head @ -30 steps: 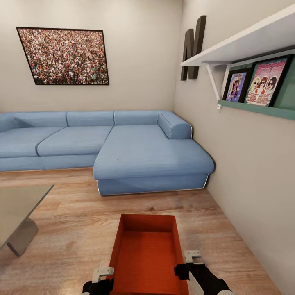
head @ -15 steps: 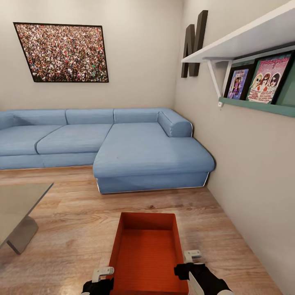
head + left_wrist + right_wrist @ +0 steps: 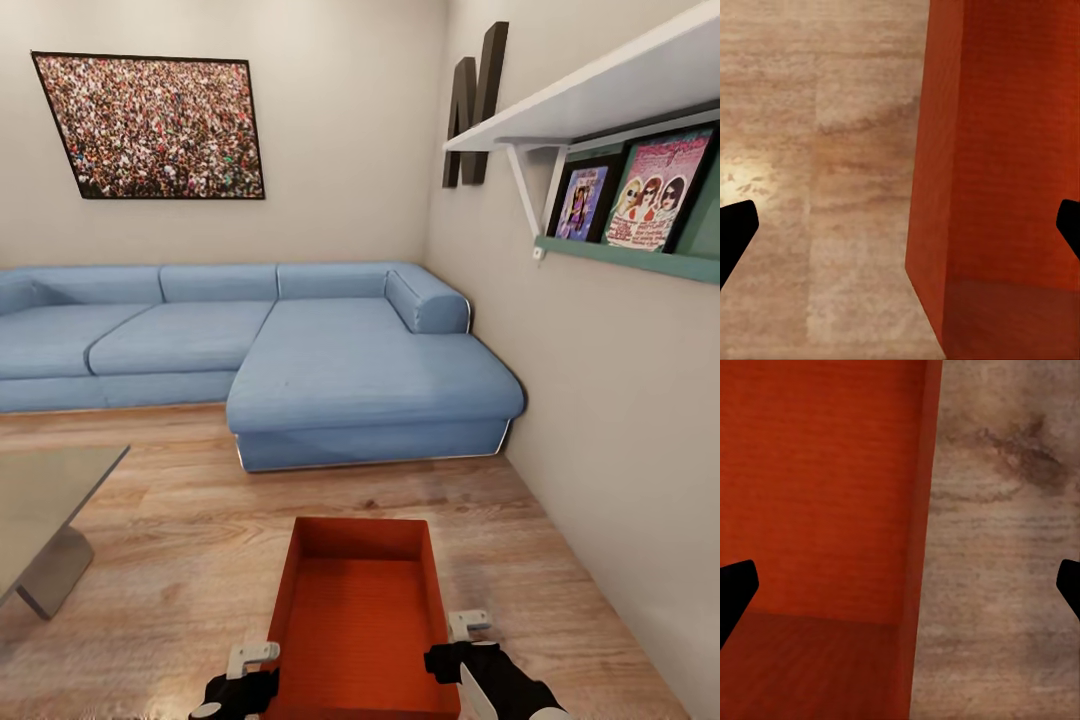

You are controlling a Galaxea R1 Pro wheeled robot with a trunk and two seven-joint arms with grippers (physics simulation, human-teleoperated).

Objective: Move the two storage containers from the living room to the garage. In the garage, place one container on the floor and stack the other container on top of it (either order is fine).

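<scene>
One orange-red storage container (image 3: 358, 620) stands open-topped on the living room's wood-plank floor (image 3: 170, 570), just ahead of me. My left gripper (image 3: 245, 672) is open at its near left wall. In the left wrist view the black fingertips (image 3: 735, 232) stand far apart, with the container wall (image 3: 937, 172) between them. My right gripper (image 3: 466, 640) is open at the near right wall. Its fingertips (image 3: 736, 589) straddle the container's right wall (image 3: 922, 510), with the ribbed bottom (image 3: 817, 487) on one side and floor on the other. The garage is out of view.
A blue sectional sofa (image 3: 300, 360) fills the far side. A grey low table (image 3: 40, 500) stands at the left. The right wall (image 3: 620, 450) runs close beside the container and carries a white shelf (image 3: 600, 110) with framed pictures above. Open floor lies between sofa and container.
The view has shifted slightly, so the wall picture sits a little higher. My left gripper has edged slightly forward along the container's left wall. The container and right gripper stay put.
</scene>
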